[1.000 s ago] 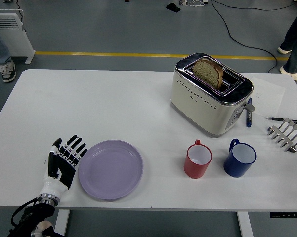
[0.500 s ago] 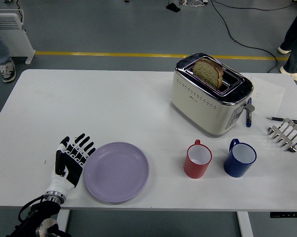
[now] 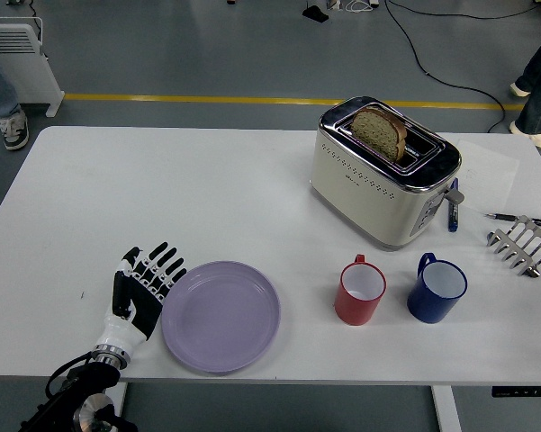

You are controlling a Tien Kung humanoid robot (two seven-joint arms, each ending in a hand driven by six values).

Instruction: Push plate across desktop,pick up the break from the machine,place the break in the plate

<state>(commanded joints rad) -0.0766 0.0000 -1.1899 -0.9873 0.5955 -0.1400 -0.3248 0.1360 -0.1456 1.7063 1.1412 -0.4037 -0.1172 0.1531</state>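
- Sliding rightward along the near edge of the white table (image 3: 162, 189), both the robot's left hand (image 3: 142, 292) and the lilac plate (image 3: 221, 315) sit further right than a second ago, the hand keeping pace with the plate's left rim.
- Fingers are spread flat and relaxed, gripping nothing; their side lies against or just beside the rim, a pose that looks suited to shoving, not lifting.
- Judged from this layout, the push is under way: the plate lies immediately right of the hand, still short of the red mug (image 3: 359, 290), which stands well to the hand's right.
- Beyond the red mug, further right again, a blue mug (image 3: 437, 288) stands close beside it.
- Far ahead and to the right of the hand, the cream toaster (image 3: 384, 171) holds one slice of brown bread (image 3: 379, 131) upright in its slot, popped up and untouched, apparently waiting for the pick-up step.
- A pen (image 3: 453, 214) lies just past the toaster, and a metal toast rack (image 3: 522, 243) sits near the table's far right edge.
- No right arm appears.
- One risk, as a guess: continued pushing could bring the plate's right rim into the red mug.
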